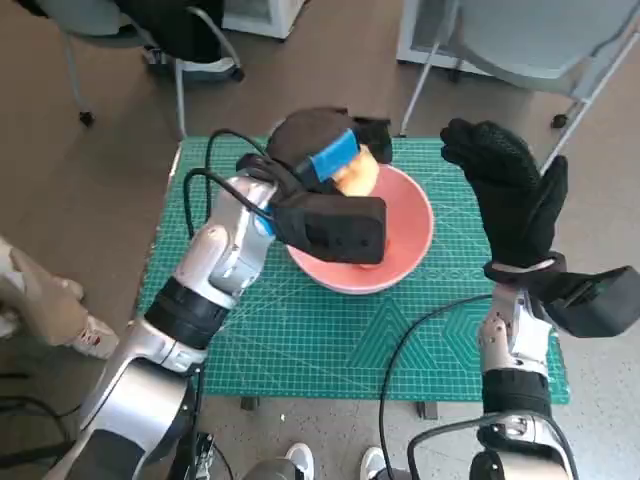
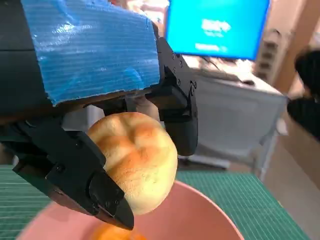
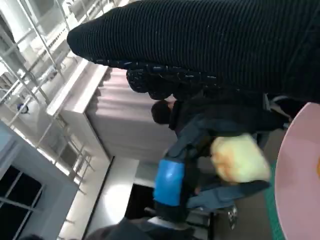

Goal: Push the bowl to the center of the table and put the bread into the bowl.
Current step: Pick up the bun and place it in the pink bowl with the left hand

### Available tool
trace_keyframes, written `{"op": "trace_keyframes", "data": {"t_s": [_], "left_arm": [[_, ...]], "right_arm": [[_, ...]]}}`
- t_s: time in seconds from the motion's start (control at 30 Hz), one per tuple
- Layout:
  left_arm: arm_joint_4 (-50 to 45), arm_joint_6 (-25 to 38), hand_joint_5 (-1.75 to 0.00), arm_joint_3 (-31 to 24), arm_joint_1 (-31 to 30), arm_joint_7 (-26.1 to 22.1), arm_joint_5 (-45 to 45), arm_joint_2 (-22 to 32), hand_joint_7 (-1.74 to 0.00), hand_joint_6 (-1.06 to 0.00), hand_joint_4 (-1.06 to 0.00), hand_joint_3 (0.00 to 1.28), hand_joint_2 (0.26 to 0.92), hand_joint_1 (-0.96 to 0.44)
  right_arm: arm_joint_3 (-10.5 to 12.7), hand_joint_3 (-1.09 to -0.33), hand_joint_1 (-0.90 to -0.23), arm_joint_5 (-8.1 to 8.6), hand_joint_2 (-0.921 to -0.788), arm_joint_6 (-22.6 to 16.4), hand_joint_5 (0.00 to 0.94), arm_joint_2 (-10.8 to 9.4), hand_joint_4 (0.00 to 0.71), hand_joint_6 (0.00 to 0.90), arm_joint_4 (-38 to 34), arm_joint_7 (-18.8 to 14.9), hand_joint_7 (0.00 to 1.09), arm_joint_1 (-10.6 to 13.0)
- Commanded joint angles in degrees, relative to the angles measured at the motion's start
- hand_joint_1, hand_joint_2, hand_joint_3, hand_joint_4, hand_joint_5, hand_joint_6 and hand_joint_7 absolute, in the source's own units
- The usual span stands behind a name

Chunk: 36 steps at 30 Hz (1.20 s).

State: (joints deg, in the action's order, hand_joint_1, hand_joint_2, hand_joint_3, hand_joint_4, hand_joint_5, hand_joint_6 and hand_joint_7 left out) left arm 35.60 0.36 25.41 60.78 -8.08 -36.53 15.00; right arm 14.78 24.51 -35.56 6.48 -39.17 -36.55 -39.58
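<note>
Golden bread (image 2: 136,160) in left hand (image 2: 95,100)

Left arm reaching up and inward from the lower left of the head view, forearm pale, wrist bent. Left hand (image 1: 325,150) black with blue tape on its back, fingers (image 2: 75,175) curled round the bread (image 2: 137,160) and gripping it from both sides, held above the bowl (image 1: 405,240). Right arm rising from the lower right, forearm upright. Right hand (image 1: 510,195) in black glove, raised beside the bowl's right side, holding nothing, fingers extended and slightly apart, pointing away from the body. Hands apart from each other.
</note>
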Motion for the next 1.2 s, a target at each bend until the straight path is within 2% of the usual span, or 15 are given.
{"op": "trace_keyframes", "data": {"t_s": [0.03,0.27,0.37,0.43,0.47,0.5,0.53,0.57,0.63,0.67,0.77,1.2], "left_arm": [[2.81,-0.77,-1.22,0.05,2.4,0.83,-0.75,-0.13,-1.01,-0.68,-0.74,0.04,0.917,0.0],[5.5,-1.83,-1.25,-0.35,2.89,1.31,-0.09,-0.64,-0.98,-0.69,-0.73,0.04,0.916,0.0],[5.93,-1.67,-1.27,-1.18,2.9,-0.6,1.49,-0.93,-1.01,-0.66,-0.71,0.06,0.918,0.0],[4.83,-0.87,-1.37,-1.25,2.54,-3.68,2.42,-0.62,-0.79,-0.51,-0.57,0.17,0.92,0.21],[4.11,-0.44,-1.12,-1.19,2.3,-5.33,2.76,-0.4,-0.68,-0.42,-0.46,0.17,0.887,0.16],[3.1,0.06,-0.72,-1.09,2.14,-7.71,3.2,-0.02,-0.48,-0.3,-0.29,0.15,0.845,0.09],[2.34,0.44,-0.46,-1.07,2.02,-9.39,3.46,0.24,-0.34,-0.21,-0.19,0.13,0.798,-0.01],[2.23,0.46,-0.37,-1.16,2.27,-11.0,3.91,0.39,-0.28,-0.18,-0.15,0.12,0.782,-0.04],[2.23,0.48,-0.15,-1.35,2.61,-13.18,4.56,0.57,-0.16,-0.1,-0.06,0.08,0.729,-0.2],[2.26,0.5,-0.1,-1.42,2.7,-13.92,4.77,0.65,-0.13,-0.09,-0.04,0.07,0.714,-0.28],[2.58,0.12,-0.03,-1.59,2.66,-15.13,4.99,0.91,-0.09,-0.07,-0.01,0.05,0.697,-0.38],[2.11,-2.2,0.0,-2.73,1.18,-14.56,5.25,1.66,-0.06,-0.07,0.0,0.03,0.708,-0.43]], "right_arm": [[0.05,-0.796,-0.669,-0.13,-0.921,0.15,0.004,0.0,0.203,0.015,0.13,-0.17,0.53,1.71],[0.16,-0.795,-0.669,-0.31,-0.921,-0.05,0.003,0.14,0.201,0.017,0.6,0.1,0.52,2.34],[0.15,-0.794,-0.669,-0.47,-0.921,-0.11,0.002,0.11,0.199,0.017,0.62,0.34,0.52,2.37],[0.13,-0.795,-0.668,-0.56,-0.921,-0.09,0.001,0.06,0.198,0.018,0.6,0.49,0.52,2.31],[0.12,-0.795,-0.669,-0.58,-0.921,-0.07,0.001,0.05,0.197,0.018,0.6,0.54,0.52,2.29],[0.1,-0.794,-0.669,-0.64,-0.921,-0.06,0.001,0.01,0.197,0.018,0.66,0.63,0.52,2.29],[0.07,-0.794,-0.669,-0.68,-0.921,-0.05,0.001,-0.01,0.197,0.019,0.7,0.7,0.52,2.29],[0.05,-0.794,-0.67,-0.73,-0.921,-0.06,0.0,-0.05,0.197,0.019,0.64,0.78,0.51,2.22],[-0.03,-0.794,-0.67,-0.84,-0.921,-0.13,0.0,-0.15,0.196,0.019,0.55,0.95,0.51,2.11],[-0.08,-0.794,-0.67,-0.89,-0.921,-0.17,0.0,-0.2,0.196,0.019,0.53,1.02,0.51,2.08],[-0.16,-0.794,-0.67,-0.95,-0.921,-0.27,0.0,-0.34,0.196,0.02,0.23,1.11,0.51,1.84],[-0.45,-0.798,-0.668,-0.96,-0.921,-0.31,0.001,-0.77,0.197,0.019,-0.44,1.08,0.51,1.2]]}}
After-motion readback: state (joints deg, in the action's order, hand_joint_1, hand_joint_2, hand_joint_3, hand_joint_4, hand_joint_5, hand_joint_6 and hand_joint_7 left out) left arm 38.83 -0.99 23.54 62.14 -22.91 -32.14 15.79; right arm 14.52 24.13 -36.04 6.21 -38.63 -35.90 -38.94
